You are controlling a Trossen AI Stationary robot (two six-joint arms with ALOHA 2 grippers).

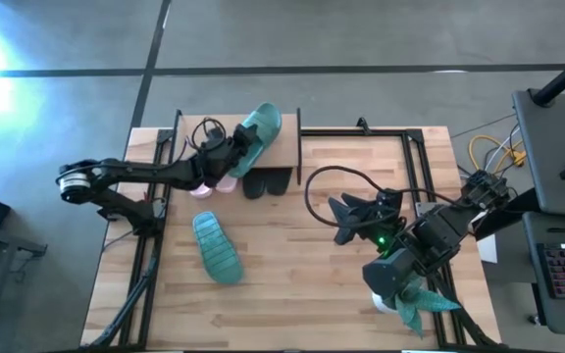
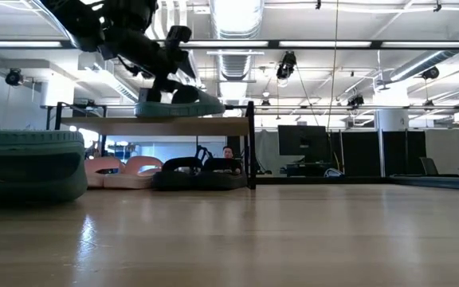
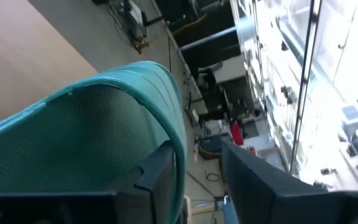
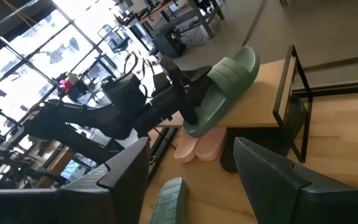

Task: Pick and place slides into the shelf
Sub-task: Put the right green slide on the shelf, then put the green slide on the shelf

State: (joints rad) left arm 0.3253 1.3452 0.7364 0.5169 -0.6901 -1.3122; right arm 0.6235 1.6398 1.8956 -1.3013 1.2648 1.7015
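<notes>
A teal slide point(image 1: 261, 129) point(image 2: 178, 105) point(image 4: 225, 81) lies slantwise on the shelf's wooden top board point(image 1: 284, 153) point(image 2: 213, 126), its toe past the board's far edge. My left gripper point(image 1: 231, 152) point(image 3: 197, 155) is at the middle of its side, open, with the slide's side edge point(image 3: 179, 149) standing between the fingers. The second teal slide point(image 1: 216, 247) point(image 2: 26, 163) lies sole up on the table. Pink slides point(image 1: 214, 184) point(image 2: 122, 171) and black slides point(image 1: 268, 183) point(image 2: 198, 171) sit under the shelf. My right gripper point(image 1: 344, 218) point(image 4: 191, 149) hovers open over the table's right half. My left gripper has one finger point(image 3: 157, 177) close against the teal slide's textured face beside its side edge, and a gap shows between that edge and the other finger point(image 3: 253, 180). I cannot tell whether the near finger touches the slide. The slide rests on the shelf's top board.
The shelf's thin black frame posts point(image 1: 298, 147) point(image 2: 251, 143) stand at its corners. Black rails point(image 1: 420, 167) run along the table's far and right sides, and a cable point(image 1: 327, 186) loops near the right arm. Bare tabletop point(image 1: 292, 275) lies between the second teal slide and the right arm.
</notes>
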